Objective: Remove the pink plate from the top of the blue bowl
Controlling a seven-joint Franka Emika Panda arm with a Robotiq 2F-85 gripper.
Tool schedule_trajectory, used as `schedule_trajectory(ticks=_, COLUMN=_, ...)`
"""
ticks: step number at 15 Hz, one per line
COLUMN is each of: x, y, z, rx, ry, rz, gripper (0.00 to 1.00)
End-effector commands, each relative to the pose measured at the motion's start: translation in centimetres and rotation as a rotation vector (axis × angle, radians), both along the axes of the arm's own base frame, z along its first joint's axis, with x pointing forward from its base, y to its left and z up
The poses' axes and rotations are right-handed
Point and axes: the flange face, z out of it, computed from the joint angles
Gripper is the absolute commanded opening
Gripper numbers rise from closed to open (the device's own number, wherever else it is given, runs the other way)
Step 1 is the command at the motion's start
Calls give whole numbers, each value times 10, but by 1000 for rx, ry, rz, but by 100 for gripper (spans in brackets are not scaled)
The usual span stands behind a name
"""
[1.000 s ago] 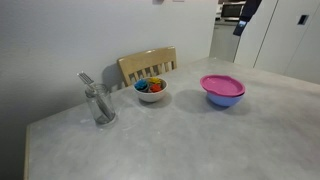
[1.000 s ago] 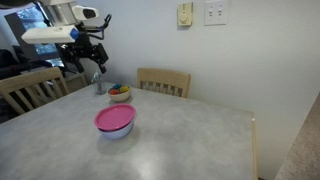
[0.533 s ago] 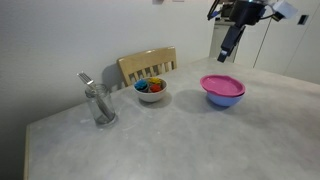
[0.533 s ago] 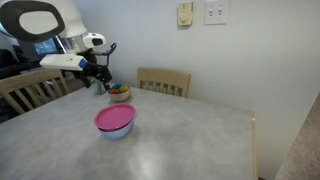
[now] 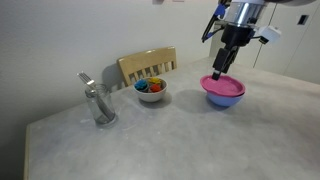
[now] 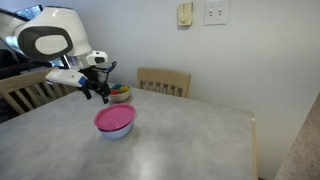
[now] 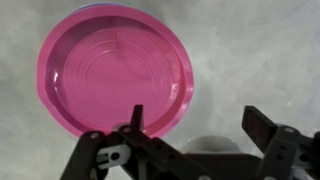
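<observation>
Two bowls stand on the grey table (image 5: pixel 150 145). One is the blue bowl (image 5: pixel 225 100), with the pink plate (image 5: pixel 222 83) lying flat across its rim like a lid. The other is a white bowl (image 5: pixel 151 93) with colourful bits in it, well apart from the blue one and close to a wooden chair (image 5: pixel 147 65) at the table's edge. Further along stands a clear glass (image 5: pixel 99 105) with a metal utensil poking out of it.

The gripper (image 5: pixel 218 72) points down over the plate, near its rim, and in one exterior view it looks clear of the plate. In the wrist view its fingers (image 7: pixel 137 118) are spread wide with nothing between them. One dark finger overlaps the near edge of the plate, and the other is out over bare tabletop
</observation>
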Motion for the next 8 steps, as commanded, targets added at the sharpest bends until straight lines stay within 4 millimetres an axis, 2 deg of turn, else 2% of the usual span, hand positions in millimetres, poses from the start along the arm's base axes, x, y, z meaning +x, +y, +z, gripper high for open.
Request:
schedule_trajectory(ticks=1, x=8, y=-5, z=-19, rx=-21, ry=23, rz=-41, gripper=100)
schedule_trajectory(ticks=8, x=22, y=11, z=-38, rx=-41, ry=56, rz=-19, gripper=100)
